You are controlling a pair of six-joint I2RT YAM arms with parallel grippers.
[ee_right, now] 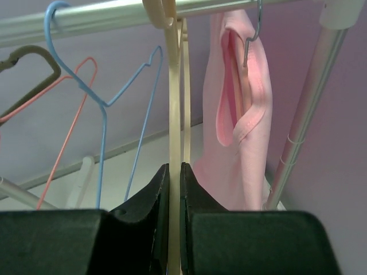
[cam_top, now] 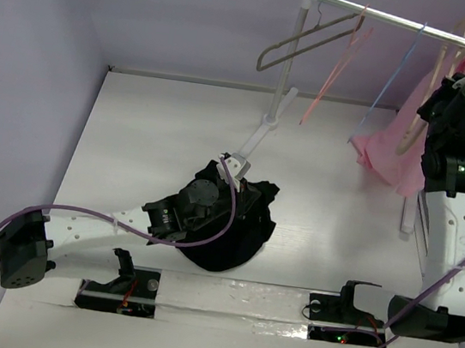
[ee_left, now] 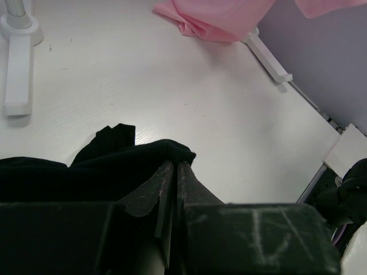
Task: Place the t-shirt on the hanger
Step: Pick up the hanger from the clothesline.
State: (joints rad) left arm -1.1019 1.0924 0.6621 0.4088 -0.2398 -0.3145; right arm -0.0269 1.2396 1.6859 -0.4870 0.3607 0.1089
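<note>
The clothes rail [cam_top: 393,19] is a smooth, shiny metal tube on a white post, crossing the far right of the white table [cam_top: 150,145].

The t-shirt [cam_top: 246,228] is a soft black heap, crumpled and rounded, lying on the table well in front of the rail's post. The left claw [ee_left: 175,165] has its dark wedge-shaped fingers pressed together on a raised fold at the heap's edge, pinching the cloth.

The hanger [ee_right: 171,103] is smooth pale wood with a thick curved hook over the rail. One flat arm drops straight down into the right claw [ee_right: 175,167], which is clamped tight on it just under the rail.

Along the rail to one side hang a thin blue wire hanger [ee_right: 103,109], a thin pink wire hanger [ee_right: 66,132] and a grey angular hanger [cam_top: 307,42]. On the other side hangs a floppy pink garment [ee_right: 243,114].
</note>
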